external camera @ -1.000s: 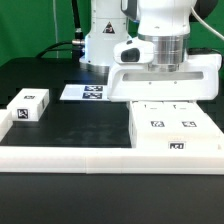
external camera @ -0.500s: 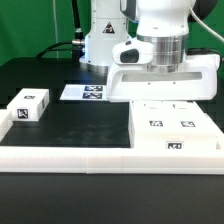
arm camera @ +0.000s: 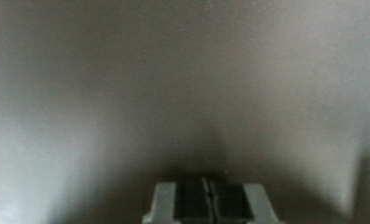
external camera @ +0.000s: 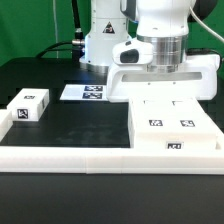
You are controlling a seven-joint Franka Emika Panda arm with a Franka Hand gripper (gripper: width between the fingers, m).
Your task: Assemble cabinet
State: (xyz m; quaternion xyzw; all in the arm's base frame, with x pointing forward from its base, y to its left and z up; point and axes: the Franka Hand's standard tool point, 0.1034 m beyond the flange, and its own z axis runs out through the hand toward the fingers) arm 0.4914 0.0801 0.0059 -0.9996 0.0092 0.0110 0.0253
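Note:
In the exterior view my gripper (external camera: 161, 66) points down at the back edge of the low white tagged cabinet box (external camera: 175, 130) at the exterior view's right. In the wrist view the fingertips (arm camera: 208, 200) stand almost together with only a thin pale strip between the pads. A blurred white surface (arm camera: 182, 90) fills the rest of that view, very close. The gripper looks shut. How the fingers meet the box is hidden.
A small white tagged block (external camera: 29, 105) lies at the exterior view's left. The marker board (external camera: 88, 92) lies flat near the robot base. A long white border rail (external camera: 80, 154) runs along the front of the black table, touching the box.

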